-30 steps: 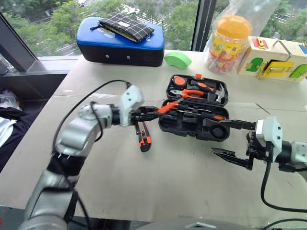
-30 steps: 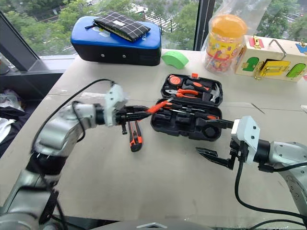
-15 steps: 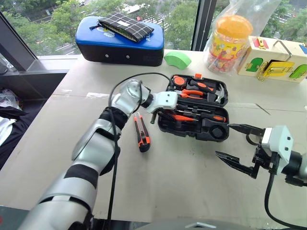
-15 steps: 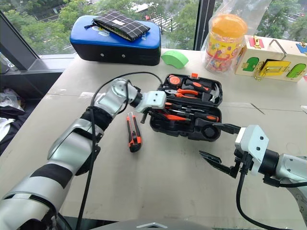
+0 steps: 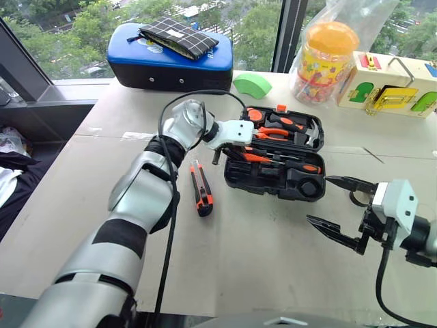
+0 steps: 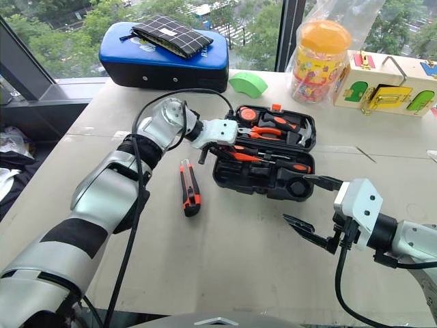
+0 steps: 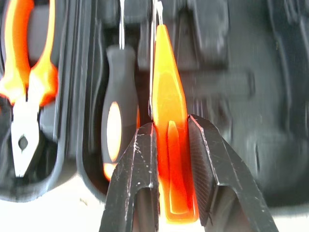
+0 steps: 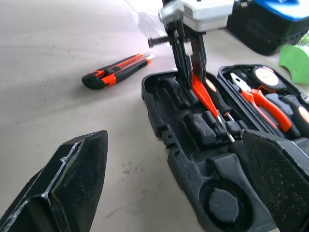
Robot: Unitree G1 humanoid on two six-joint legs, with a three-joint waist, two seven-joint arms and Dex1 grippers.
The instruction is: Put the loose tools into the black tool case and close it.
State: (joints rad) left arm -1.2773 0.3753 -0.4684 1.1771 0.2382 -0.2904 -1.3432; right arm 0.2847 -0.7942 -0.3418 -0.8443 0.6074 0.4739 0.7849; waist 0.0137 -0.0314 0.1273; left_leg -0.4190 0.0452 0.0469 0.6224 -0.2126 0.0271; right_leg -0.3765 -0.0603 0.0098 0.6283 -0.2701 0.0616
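Beige tabletop stood before a window onto green trees; at its far edge lay a blue-topped case bearing a checked pouch, a green wedge, a bagged yellow jar and a wooden latch box.

Head views: black tool case lay open at centre, lid half away from the robot, pliers seated in the lid. Left arm reached across from the near left, wrist bent, left gripper pointing down into the case's near half. Its fingers were clamped on a slim orange tool slanting across the recesses. Utility knife lay on the table just left of the case, apart from it. Right gripper hung near the case's right front corner, fingers spread wide, nothing between them.

Left wrist view: two black fingers pinched the orange tool's flat end, its body running over the case's moulded recesses. A black-and-orange screwdriver sat in the slot beside it; pliers further along.

Right wrist view: right gripper's fingers gaped apart, framing the open case, the left gripper standing upright in it with the orange tool, knife on the table beyond.
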